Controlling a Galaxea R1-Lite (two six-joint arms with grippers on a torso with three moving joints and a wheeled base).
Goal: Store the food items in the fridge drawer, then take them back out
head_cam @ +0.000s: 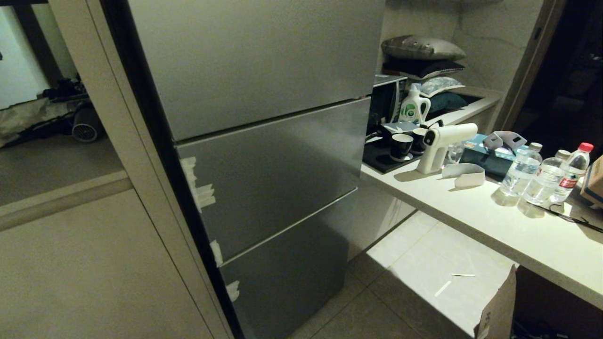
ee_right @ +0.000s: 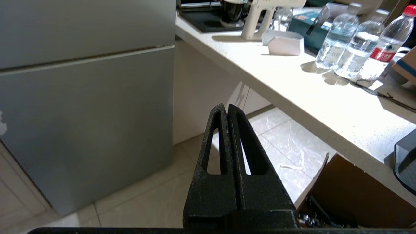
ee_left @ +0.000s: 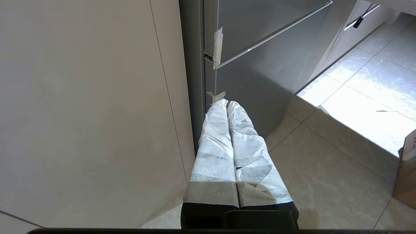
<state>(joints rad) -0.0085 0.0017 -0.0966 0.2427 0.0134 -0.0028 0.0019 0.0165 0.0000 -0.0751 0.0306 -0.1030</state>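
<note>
The grey steel fridge (head_cam: 264,141) stands with all its fronts closed, so the fridge drawer and the food items are hidden from sight. The left pincer (ee_left: 227,103), its fingers wrapped in white tape and pressed together, hangs low by the fridge's bottom corner. The right pincer (ee_right: 226,107), black, also together and empty, hangs over the floor between the fridge and the bench (head_cam: 494,221), where three water bottles (head_cam: 546,174) stand.

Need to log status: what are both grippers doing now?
Left gripper: shut, empty, near the fridge.
Right gripper: shut, empty.
</note>
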